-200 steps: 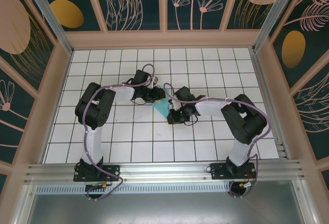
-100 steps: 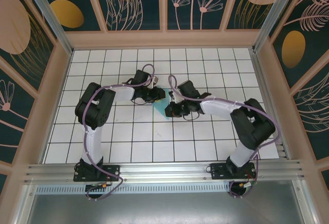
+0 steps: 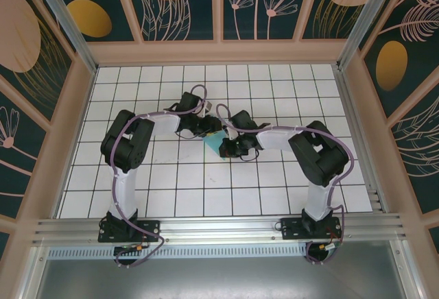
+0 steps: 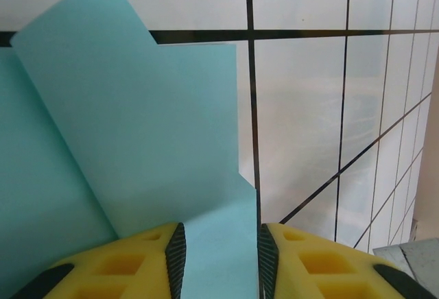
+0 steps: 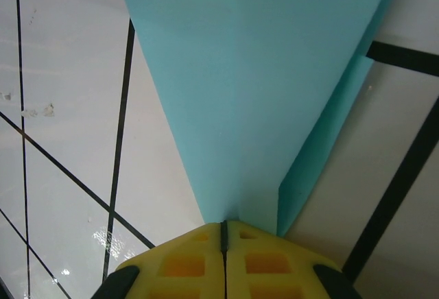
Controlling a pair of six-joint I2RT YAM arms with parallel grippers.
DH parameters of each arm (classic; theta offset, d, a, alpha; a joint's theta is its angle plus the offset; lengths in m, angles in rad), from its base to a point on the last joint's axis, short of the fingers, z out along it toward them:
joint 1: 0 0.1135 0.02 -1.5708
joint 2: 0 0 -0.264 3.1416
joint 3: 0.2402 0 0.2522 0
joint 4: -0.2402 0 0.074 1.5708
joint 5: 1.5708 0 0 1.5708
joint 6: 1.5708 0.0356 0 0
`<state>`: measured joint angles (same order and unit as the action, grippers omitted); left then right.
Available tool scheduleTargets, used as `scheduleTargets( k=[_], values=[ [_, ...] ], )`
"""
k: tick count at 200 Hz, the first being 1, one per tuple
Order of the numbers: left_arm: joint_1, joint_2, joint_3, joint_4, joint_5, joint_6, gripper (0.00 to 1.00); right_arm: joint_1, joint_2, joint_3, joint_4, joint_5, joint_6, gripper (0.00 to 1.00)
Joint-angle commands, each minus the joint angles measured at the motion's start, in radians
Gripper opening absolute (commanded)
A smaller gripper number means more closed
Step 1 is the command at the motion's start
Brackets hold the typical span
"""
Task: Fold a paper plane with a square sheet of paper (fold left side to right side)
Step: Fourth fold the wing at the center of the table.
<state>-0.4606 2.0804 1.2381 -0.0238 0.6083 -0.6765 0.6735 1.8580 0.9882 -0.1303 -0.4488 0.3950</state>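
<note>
Near the middle of the white gridded table [image 3: 137,175], seen from above, the turquoise paper [image 3: 215,140] lay as a small angular shape between the two wrists, most of it covered by them. The left gripper [image 3: 208,131] reached in from the far left side of the sheet and the right gripper [image 3: 225,147] from its near right side, the two close together. From the left wrist, the left gripper [image 4: 219,261] stood part open over the paper [image 4: 137,134]: its yellow fingers [image 4: 137,268] had a clear gap between their black pads, and the sheet showed flat through that gap with nothing pinched in it. One folded flap lay at a slant across the layer beneath (its upper corner crossing a black grid line). From the right wrist, the right gripper [image 5: 223,234] was fully closed, its yellow fingers pressed together along a thin seam. The paper [image 5: 254,73] narrowed to a point that met those closed tips, with a crease running up its middle and a darker lower layer [image 5: 322,155] showing along its right edge. Whether the point was nipped between the tips or only pressed under them could not be told.
</note>
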Motion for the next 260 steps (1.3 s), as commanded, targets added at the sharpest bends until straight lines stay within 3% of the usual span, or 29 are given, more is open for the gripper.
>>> scheduleTargets(
  k=[1, 170, 218, 260],
  values=[
    [0.028, 0.064, 0.035, -0.073, -0.136, 0.057, 0.39, 0.014, 0.04, -0.042, -0.123, 0.079, -0.028, 0.06],
    [0.12, 0.192, 0.336, -0.168, -0.118, 0.096, 0.41, 0.013, 0.049, -0.093, -0.106, 0.078, -0.031, 0.02],
    [0.133, 0.012, 0.238, -0.145, -0.142, 0.127, 0.42, -0.009, 0.043, -0.087, -0.103, 0.098, -0.069, 0.0],
    [0.12, -0.211, -0.003, -0.056, -0.109, 0.098, 0.39, -0.014, 0.035, -0.1, -0.093, 0.146, -0.092, 0.0]
  ],
)
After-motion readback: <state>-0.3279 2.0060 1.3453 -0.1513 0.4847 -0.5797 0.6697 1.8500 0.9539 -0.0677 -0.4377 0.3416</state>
